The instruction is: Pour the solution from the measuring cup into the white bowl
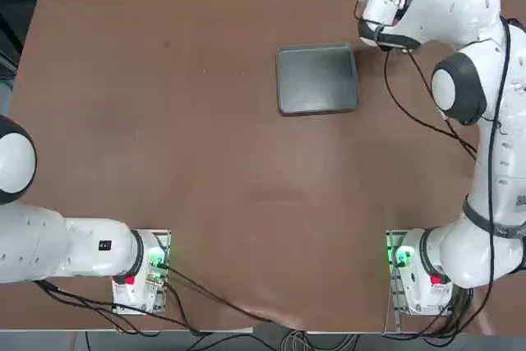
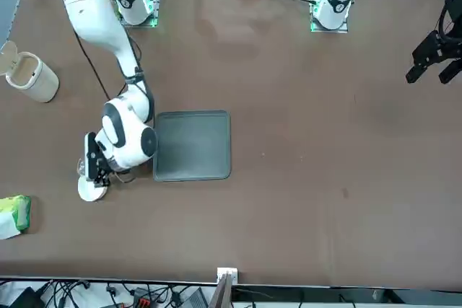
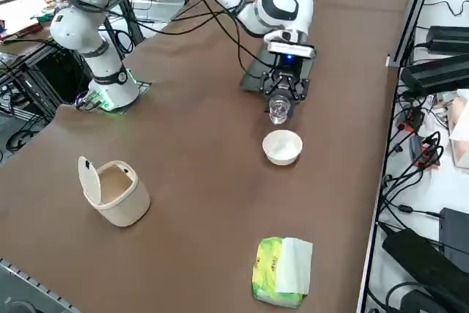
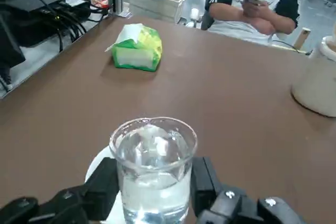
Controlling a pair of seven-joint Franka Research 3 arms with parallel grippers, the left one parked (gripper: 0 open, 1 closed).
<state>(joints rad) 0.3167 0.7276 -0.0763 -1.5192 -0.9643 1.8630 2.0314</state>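
Observation:
My right gripper [image 3: 279, 103] is shut on the measuring cup [image 3: 278, 111], a small clear cup held upright with clear liquid inside. In the wrist view the cup [image 4: 153, 165] sits between the two black fingers [image 4: 103, 187], and the gripper [image 4: 152, 184] grips it on its sides. The white bowl [image 3: 282, 146] rests on the brown table just beyond the cup, on the side away from the tray. Its rim [image 4: 98, 162] shows behind and under the cup. From the front, the gripper [image 2: 92, 166] hangs right over the bowl [image 2: 92, 191].
A grey tray [image 1: 317, 78] lies on the table beside the wrist. A whitish mug with a flip lid [image 3: 113, 190] and a green-and-white packet [image 3: 281, 270] stand farther out. A seated person [image 4: 252, 1] is beyond the table's edge.

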